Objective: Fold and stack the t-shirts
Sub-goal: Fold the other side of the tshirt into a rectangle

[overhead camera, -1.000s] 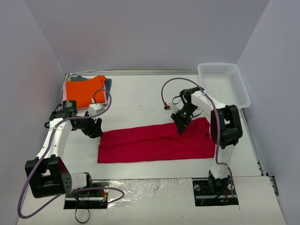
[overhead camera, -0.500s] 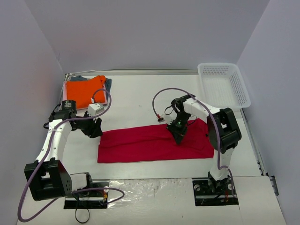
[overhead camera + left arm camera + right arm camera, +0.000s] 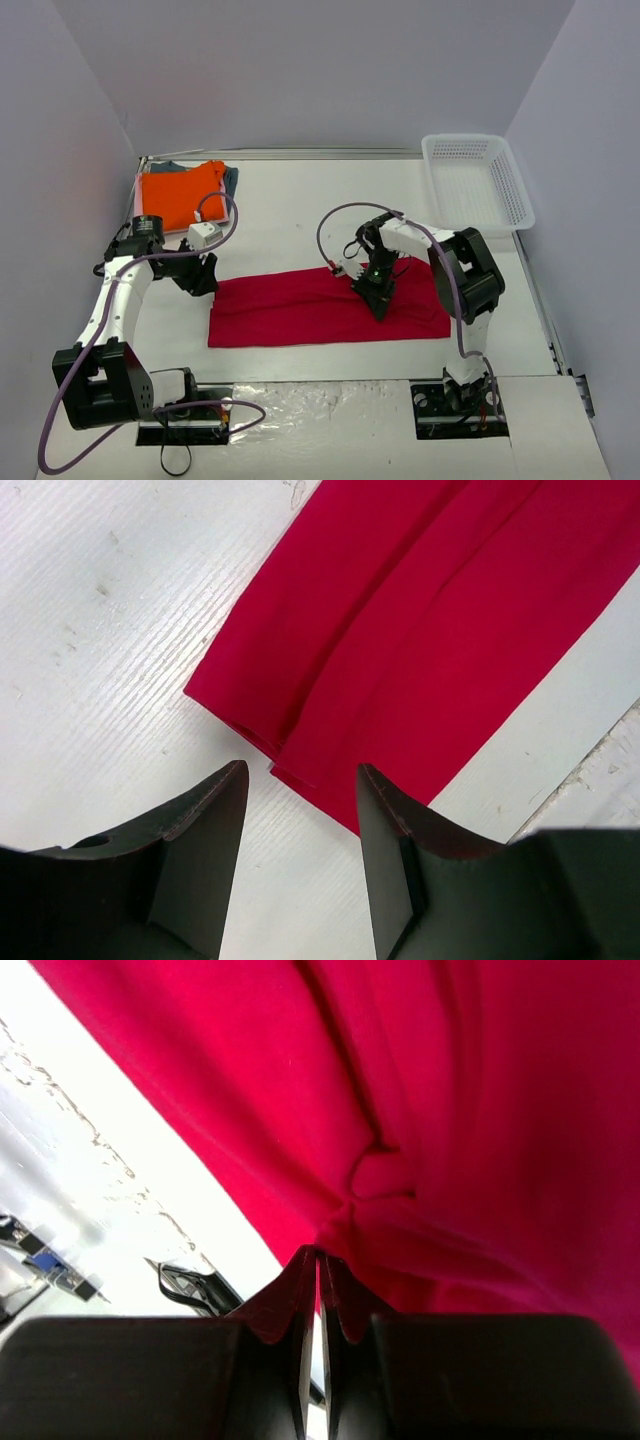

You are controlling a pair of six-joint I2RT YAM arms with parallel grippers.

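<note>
The crimson-red t-shirt (image 3: 290,305) lies folded in a long strip across the table's middle. My left gripper (image 3: 207,278) is open just off the strip's left end; in the left wrist view the shirt's corner (image 3: 430,620) lies between and just ahead of my left gripper (image 3: 300,770). My right gripper (image 3: 380,298) is over the strip's right half, shut on a pinch of red cloth (image 3: 400,1090) that bunches at my right gripper (image 3: 318,1252). The folded orange t-shirt (image 3: 180,195) lies at the back left on a grey-blue one (image 3: 232,180).
A white mesh basket (image 3: 520,195) stands at the back right corner. Walls close the table on the left, back and right. A purple cable loops above the right arm, and another runs along the left arm.
My right gripper has moved toward the front across the shirt, drawing red cloth with it. The left arm has barely moved.
</note>
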